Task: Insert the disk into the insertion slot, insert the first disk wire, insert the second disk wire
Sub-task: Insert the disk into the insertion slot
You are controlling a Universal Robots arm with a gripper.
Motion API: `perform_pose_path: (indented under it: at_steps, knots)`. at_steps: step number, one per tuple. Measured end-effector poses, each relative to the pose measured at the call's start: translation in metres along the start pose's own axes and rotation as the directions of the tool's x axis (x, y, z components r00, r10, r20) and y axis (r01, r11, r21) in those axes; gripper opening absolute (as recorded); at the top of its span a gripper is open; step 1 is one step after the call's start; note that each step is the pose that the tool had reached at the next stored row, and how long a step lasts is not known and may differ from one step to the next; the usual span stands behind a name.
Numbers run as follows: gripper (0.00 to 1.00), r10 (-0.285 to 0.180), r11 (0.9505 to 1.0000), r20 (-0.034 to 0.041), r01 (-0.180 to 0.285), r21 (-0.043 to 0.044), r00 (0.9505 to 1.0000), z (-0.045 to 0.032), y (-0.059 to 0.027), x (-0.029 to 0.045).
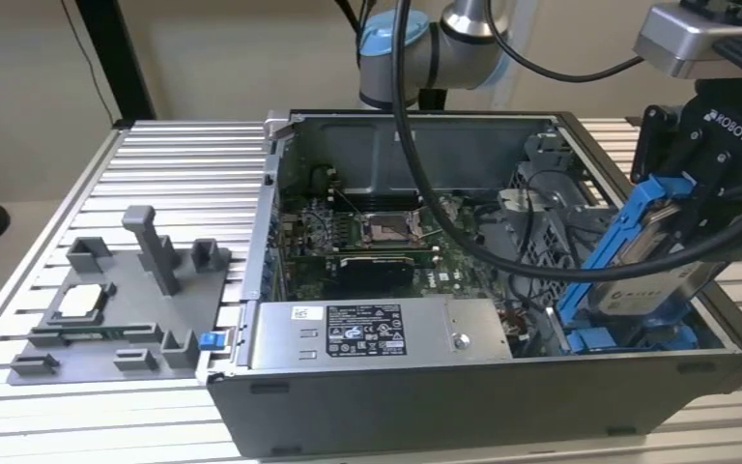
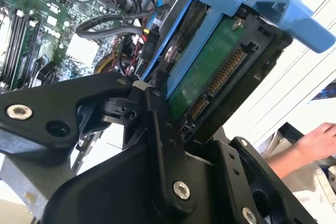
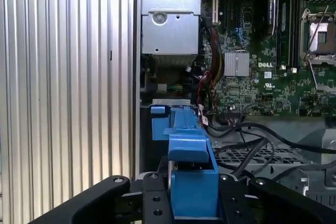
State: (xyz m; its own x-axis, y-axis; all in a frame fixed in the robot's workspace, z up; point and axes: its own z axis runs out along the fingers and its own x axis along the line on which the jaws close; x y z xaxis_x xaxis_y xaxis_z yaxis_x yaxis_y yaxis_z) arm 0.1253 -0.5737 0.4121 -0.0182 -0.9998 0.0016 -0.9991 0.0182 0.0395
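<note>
Exterior view, gripper: The gripper [image 1: 678, 224] was clenched on the disk [image 1: 644, 266], with one finger on each long side.
Exterior view, disk: It was tilted. Its low end touched the blue rails of the insertion slot [image 1: 622, 340], and its top leaned toward the exterior view's right. It was not yet lying flat.
Exterior view, slot: It sat inside the computer case [image 1: 474, 411], in the near corner at the exterior view's right, just beside the power supply box [image 1: 371, 333].
Exterior view, table: The case stood on a ribbed metal table [image 1: 178, 155]. A grey holder [image 1: 127, 300] lay near the table's edge at the exterior view's left.
Second wrist view, disk: Its green board [image 2: 210, 72] faced the camera, with the blue carrier [image 2: 294, 17] around it. Black fingers [image 2: 160, 114] pressed on its side. A person's hand [image 2: 317, 142] was well apart from it.
First wrist view, disk: The carrier [image 3: 191, 182] was seen edge-on between the two fingers. The power supply box [image 3: 170, 24] and the motherboard [image 3: 262, 51] lay beyond it.
Doing it well: I think the disk should stay lined up with the blue rails and go down slowly and flat. The black cables [image 3: 252, 145] nearby could get pinched.
Count: one disk, one slot, one gripper, one power supply box, one hand and several black cables. I could not tell which ones were the disk wires.
</note>
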Motion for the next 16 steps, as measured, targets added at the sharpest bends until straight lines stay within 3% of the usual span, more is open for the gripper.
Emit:
perform_pose_path:
  at_steps: [16]
  knots:
    - [0.00,0.000,1.0000,0.0021,0.000,0.0000,1.0000,0.0247,-0.0014,-0.0020]
